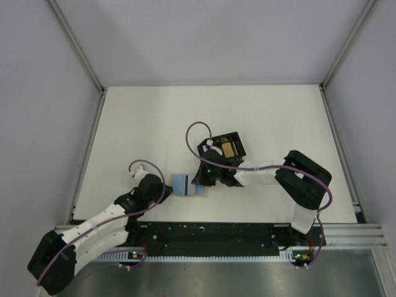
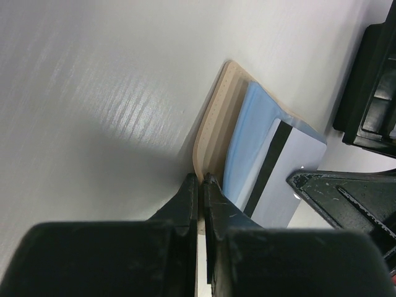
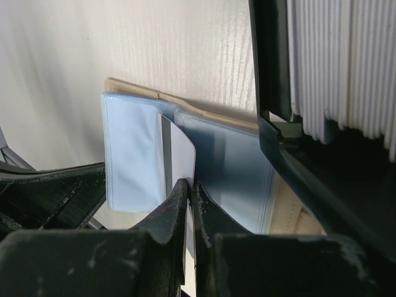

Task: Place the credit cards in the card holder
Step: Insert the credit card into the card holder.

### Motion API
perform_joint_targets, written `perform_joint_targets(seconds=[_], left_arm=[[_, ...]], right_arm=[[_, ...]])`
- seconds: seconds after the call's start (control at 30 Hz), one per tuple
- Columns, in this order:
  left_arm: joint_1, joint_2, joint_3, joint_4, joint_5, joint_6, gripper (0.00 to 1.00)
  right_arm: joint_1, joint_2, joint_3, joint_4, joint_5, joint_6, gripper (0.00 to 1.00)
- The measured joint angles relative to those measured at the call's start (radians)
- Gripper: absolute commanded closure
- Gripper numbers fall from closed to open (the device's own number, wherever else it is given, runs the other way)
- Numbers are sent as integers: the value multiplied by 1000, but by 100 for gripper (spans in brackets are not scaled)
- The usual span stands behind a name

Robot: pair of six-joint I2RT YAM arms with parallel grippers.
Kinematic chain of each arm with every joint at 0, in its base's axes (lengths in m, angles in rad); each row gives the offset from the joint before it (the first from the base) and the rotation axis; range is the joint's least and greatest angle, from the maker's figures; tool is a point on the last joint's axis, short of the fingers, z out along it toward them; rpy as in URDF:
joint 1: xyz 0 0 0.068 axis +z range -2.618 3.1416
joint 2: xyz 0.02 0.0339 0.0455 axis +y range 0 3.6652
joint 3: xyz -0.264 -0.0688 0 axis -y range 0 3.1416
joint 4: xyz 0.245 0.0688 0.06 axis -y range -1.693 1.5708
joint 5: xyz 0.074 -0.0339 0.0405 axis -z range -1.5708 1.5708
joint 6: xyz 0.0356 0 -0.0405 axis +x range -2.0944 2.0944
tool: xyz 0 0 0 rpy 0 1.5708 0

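Top external: white table [image 1: 247,111], lilac walls [image 1: 204,37]; left tool [image 2: 199,182] pinches card holder [image 2: 213,124]; right tool [image 3: 189,185] pinches pale card [image 3: 182,154].

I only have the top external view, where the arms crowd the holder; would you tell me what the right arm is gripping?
Observer: The right gripper has its jaws shut on a pale card with a dark stripe.
Operator: Thank you. Is the left arm holding anything?
Observer: Yes, the left gripper has its jaws shut on the edge of the tan holder.
Operator: And where is the card relative to the holder?
Observer: It lies against the holder's blue pockets; whether its end is tucked in, I cannot tell.
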Motion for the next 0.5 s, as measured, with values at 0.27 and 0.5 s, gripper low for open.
perform_joint_targets(seconds=[0.27, 0.5], left_arm=[[0, 0, -2, 7, 5, 2, 100], [0, 0, -5, 10, 6, 2, 100]], right_arm=[[2, -36, -51, -11, 31, 58, 100], [3, -36, -52, -12, 36, 70, 100]])
